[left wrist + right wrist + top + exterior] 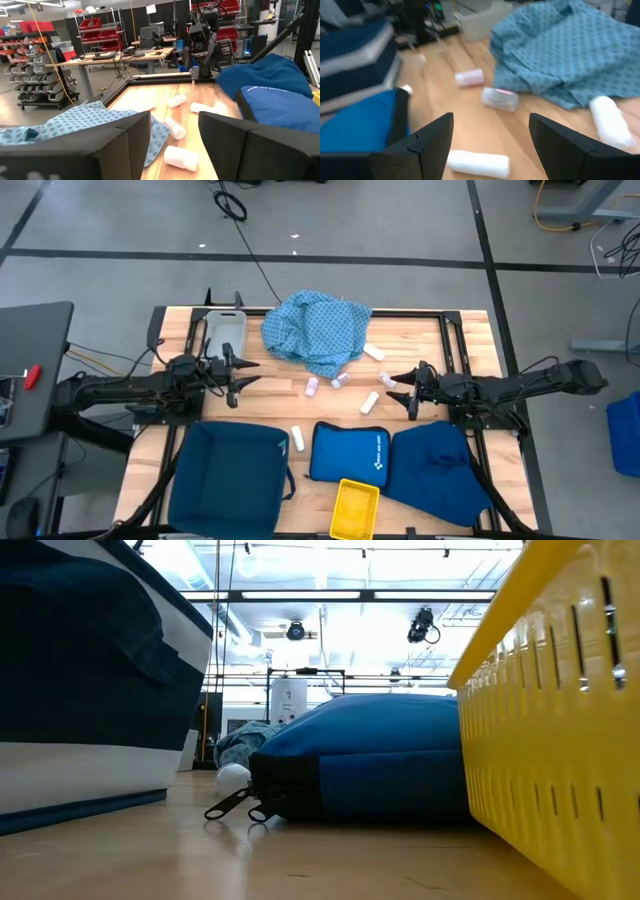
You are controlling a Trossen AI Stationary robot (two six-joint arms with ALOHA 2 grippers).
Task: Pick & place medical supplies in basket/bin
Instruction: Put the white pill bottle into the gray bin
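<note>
High view: the light-blue dotted cloth (315,330) lies crumpled at the far middle of the table (470,345), beside a grey tub (222,335). Small white rolls (370,402) are scattered on the wood between the cloth and the blue zip pouch (350,452). A dark blue bin (230,477) sits at the near left and a yellow basket (355,508) at the near edge. The left gripper (240,370) is over the left side, fingers apart, holding nothing. The right gripper (398,387) is near the rolls, fingers spread, empty.

Low view: the pouch (370,765) fills the middle, with what appears to be one roll (232,778) just beside it.

Left wrist view: rolls (181,157) lie on the wood beyond the parted fingers (125,142).

Right wrist view: a roll (478,164) lies between the open fingers (427,137); the cloth (560,50) is beyond.
</note>
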